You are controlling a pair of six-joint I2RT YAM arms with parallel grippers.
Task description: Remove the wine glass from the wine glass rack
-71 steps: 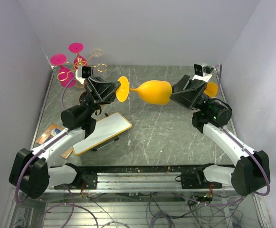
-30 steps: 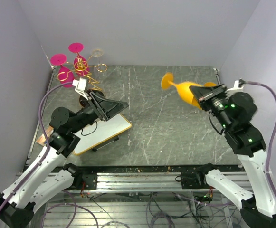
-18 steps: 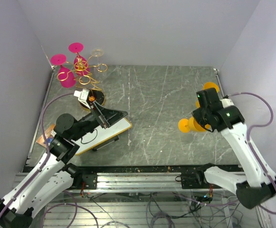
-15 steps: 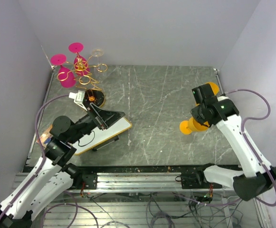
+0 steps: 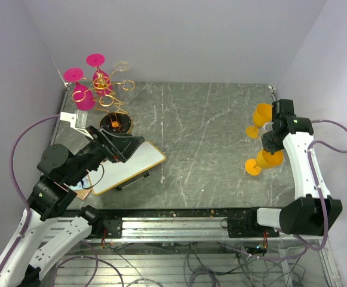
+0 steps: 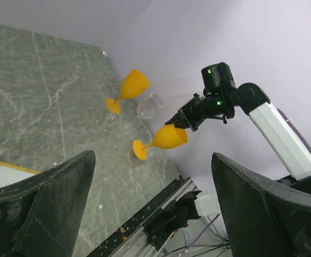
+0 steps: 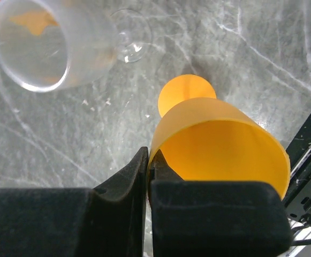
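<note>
Right gripper (image 7: 149,160) pinched shut on the rim of an orange wine glass (image 7: 219,144), holding it tilted low over the marble tabletop (image 5: 197,131) at the right side; can't tell if its foot touches down. Just beyond it stand a second orange glass (image 5: 260,113) and a clear glass (image 7: 48,43). Left gripper (image 5: 130,143) spread wide, holding nothing, above a white board (image 5: 131,162). Gold wine glass rack (image 5: 108,89) at far left, pink glasses (image 5: 82,97) hanging on it.

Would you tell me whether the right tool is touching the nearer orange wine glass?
Touching. The right wrist view shows the right tool shut on the rim of the orange wine glass.
</note>
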